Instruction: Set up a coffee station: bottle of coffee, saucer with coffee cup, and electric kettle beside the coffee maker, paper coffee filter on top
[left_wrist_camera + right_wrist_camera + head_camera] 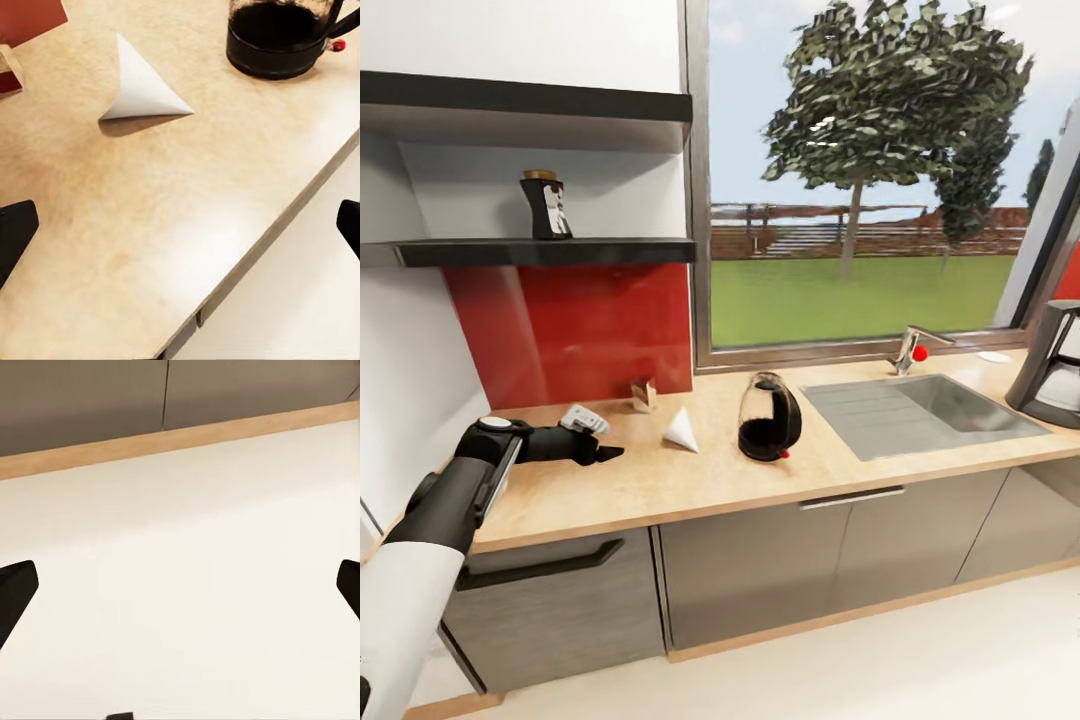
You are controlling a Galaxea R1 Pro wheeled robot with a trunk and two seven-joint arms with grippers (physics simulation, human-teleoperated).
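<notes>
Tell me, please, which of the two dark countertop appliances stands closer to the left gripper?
The electric kettle: the rounded smoky jug just beyond the paper coffee filter from the left gripper. The taller grey coffee maker stands past the sink.

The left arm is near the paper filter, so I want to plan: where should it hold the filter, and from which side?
Probably pinch the paper filter across its wide open end, coming from the left tool: the cone stands upright on the counter, tip pointing up.

Head and left wrist views share countertop (660, 480).
</notes>
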